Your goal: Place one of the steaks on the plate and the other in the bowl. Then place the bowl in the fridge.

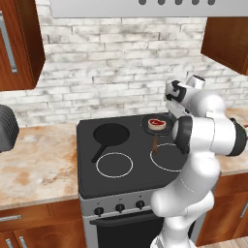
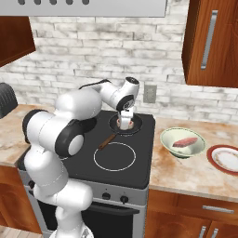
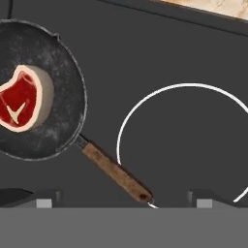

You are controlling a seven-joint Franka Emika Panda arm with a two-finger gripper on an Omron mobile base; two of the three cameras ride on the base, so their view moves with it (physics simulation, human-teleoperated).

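A deep red steak (image 3: 22, 99) with a whitish edge lies in a dark pan (image 3: 58, 72) on the stove's back right burner, and it is also visible from the left as the red steak (image 1: 155, 123). My gripper (image 3: 125, 198) hangs open above the stove, with the steak off to the left of its fingers and the end of the pan's wooden handle (image 3: 116, 172) between them. From the right, the gripper (image 2: 125, 122) hovers just over that pan. The pale pink steak (image 2: 186, 141) lies in the bowl (image 2: 174, 135) on the counter right of the stove. The red-rimmed plate (image 2: 226, 159) sits bare beside it. The fridge is out of view.
A second dark pan (image 1: 111, 133) sits on the back left burner. White burner rings (image 1: 114, 164) mark the front of the stovetop. A dark appliance (image 1: 6, 128) stands on the left counter. Wood cabinets (image 2: 209, 42) hang above, and a wall outlet (image 2: 149, 93) is behind the stove.
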